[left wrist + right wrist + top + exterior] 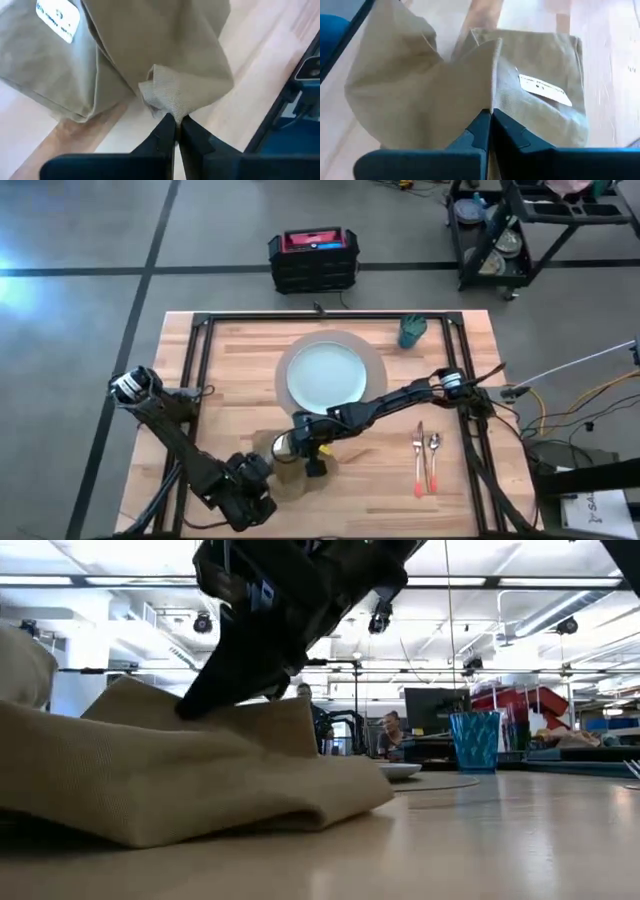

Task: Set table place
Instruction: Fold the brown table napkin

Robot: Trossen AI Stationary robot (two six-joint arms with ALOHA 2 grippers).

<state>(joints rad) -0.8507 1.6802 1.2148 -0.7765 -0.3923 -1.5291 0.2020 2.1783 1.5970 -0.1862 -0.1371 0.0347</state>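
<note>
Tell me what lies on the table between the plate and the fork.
Nothing: in the high view the stretch between the plate and the fork is bare wood of the table, apart from the tan mat's rim and the right arm crossing above it.

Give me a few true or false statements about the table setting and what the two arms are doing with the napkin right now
1. Both grippers are pinching the napkin. True: the left gripper and the right gripper are each shut on a fold of the cloth.
2. The plate sits on the round mat. True.
3. The cup stands on the plate. False: it stands on the table beyond the mat, toward the right arm's side.
4. The fork and spoon lie on the napkin. False: they lie side by side on bare wood, right of the plate.
</note>
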